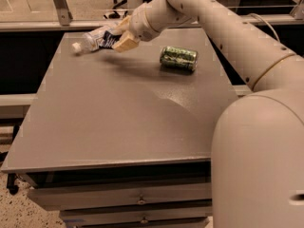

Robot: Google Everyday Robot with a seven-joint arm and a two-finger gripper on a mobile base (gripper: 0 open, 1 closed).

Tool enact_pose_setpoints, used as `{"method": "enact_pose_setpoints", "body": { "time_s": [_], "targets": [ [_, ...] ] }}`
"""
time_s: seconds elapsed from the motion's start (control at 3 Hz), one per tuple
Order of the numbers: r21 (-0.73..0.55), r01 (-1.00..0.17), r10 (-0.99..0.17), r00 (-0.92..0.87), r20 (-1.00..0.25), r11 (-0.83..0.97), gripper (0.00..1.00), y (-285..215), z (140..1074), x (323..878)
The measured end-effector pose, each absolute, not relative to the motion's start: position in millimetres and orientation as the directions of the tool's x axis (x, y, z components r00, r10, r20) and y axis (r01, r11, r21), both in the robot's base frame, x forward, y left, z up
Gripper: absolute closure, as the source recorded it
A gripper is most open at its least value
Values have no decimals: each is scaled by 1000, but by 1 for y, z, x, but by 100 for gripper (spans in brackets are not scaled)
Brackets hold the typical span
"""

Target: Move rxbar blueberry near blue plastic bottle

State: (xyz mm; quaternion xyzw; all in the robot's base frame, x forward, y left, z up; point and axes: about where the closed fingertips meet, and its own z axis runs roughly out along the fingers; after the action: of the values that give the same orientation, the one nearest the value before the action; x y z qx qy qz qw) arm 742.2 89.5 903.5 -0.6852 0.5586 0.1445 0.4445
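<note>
The blue plastic bottle (91,39) lies on its side at the table's far left, its white cap pointing left. My gripper (121,34) hovers just right of the bottle, over the far edge of the table. It is shut on the rxbar blueberry (109,41), a dark navy wrapper that sticks out from between the tan fingers (126,42) and overlaps the bottle's label end in this view. I cannot tell whether the bar touches the bottle or the table.
A green drink can (178,58) lies on its side at the far right of the grey table (118,122). My arm reaches in from the right across the table's back. Drawers sit below the front edge. A rail runs behind the table.
</note>
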Motion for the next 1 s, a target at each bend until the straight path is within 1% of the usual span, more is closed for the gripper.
{"method": "enact_pose_setpoints", "body": {
  "time_s": [0.33, 0.67, 1.0],
  "targets": [
    [-443, -895, -661, 307, -685, 44, 100, 82, 893, 763],
    [-425, -904, -661, 289, -692, 49, 83, 87, 884, 776],
    [-408, -911, -662, 274, -698, 53, 60, 92, 877, 782]
  ]
}}
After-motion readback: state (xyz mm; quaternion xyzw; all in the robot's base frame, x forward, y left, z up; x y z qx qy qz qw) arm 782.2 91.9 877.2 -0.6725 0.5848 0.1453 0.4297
